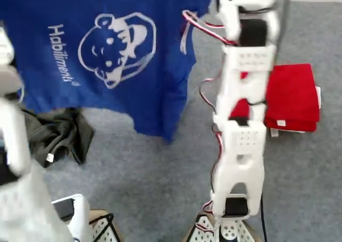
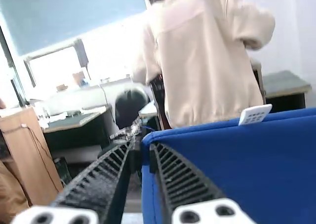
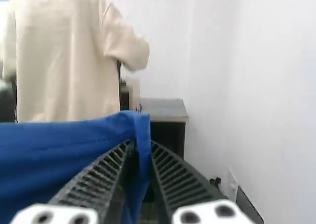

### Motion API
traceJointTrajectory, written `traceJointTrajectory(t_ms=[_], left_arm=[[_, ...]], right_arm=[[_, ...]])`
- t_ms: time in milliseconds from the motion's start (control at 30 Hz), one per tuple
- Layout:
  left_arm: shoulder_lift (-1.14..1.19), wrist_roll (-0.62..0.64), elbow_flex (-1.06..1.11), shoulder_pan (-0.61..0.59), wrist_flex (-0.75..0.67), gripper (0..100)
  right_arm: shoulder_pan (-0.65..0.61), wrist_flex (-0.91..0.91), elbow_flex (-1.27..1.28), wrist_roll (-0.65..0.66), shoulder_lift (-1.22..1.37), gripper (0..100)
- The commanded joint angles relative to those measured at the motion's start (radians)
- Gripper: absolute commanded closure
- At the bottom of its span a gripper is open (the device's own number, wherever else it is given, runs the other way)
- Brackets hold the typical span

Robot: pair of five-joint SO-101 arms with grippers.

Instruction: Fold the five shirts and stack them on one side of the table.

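From above: a blue shirt point(image 1: 107, 55) held up wide over the grey table point(image 1: 160, 188). Soft and floppy, with a white cartoon face on the front. Off to one side, a neat red pile point(image 1: 291, 95), folded square and lying flat, partly behind the white right arm point(image 1: 243, 124). On the other side, a dark shirt point(image 1: 56, 132) in a crumpled heap near the left arm point(image 1: 13, 140), with a small white tag point(image 1: 49, 157) poking out.

From the left wrist: the left gripper point(image 2: 144, 145) pinching the top edge of the blue shirt, with two black ridged fingers point(image 2: 108, 174) pressed tight on the cloth. Smooth blue cloth beside it, with a little white label point(image 2: 254, 114) sticking up.

From the right wrist: the right gripper point(image 3: 141, 146) pinching the other end of that edge, with a thin fold of blue squeezed between bumpy black fingers.
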Motion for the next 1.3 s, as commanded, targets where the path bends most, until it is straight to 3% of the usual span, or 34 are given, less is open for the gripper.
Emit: traceJointTrajectory(t_ms=[0,167,367,600,700,867,1033,1267], left_arm=[[-0.078,0.005,-0.159,-0.012,0.18,97],[-0.123,0.005,-0.294,-0.012,0.439,97],[-0.092,-0.072,-0.619,-0.012,0.76,97],[0.034,-0.103,-0.949,-0.012,1.077,97],[0.043,-0.074,-0.963,-0.012,1.1,97],[-0.041,-0.021,-0.748,-0.004,1.1,97],[-0.152,-0.04,-0.292,-0.001,1.062,97],[-0.382,-0.117,0.423,-0.012,0.634,97]], right_arm=[[0.061,0.163,-0.051,-0.028,-0.214,98.4],[0.054,0.466,-0.048,0.057,-0.423,98.4],[-0.08,0.764,-0.041,0.236,-0.693,98.4],[-0.15,0.744,-0.039,0.339,-0.966,98.4],[-0.163,0.694,-0.004,0.339,-1.018,98.4],[-0.218,0.733,0.171,0.339,-1.015,98.5],[-0.203,0.735,0.418,0.345,-0.941,98.5],[-0.203,0.575,0.51,0.345,-0.903,98.5]])
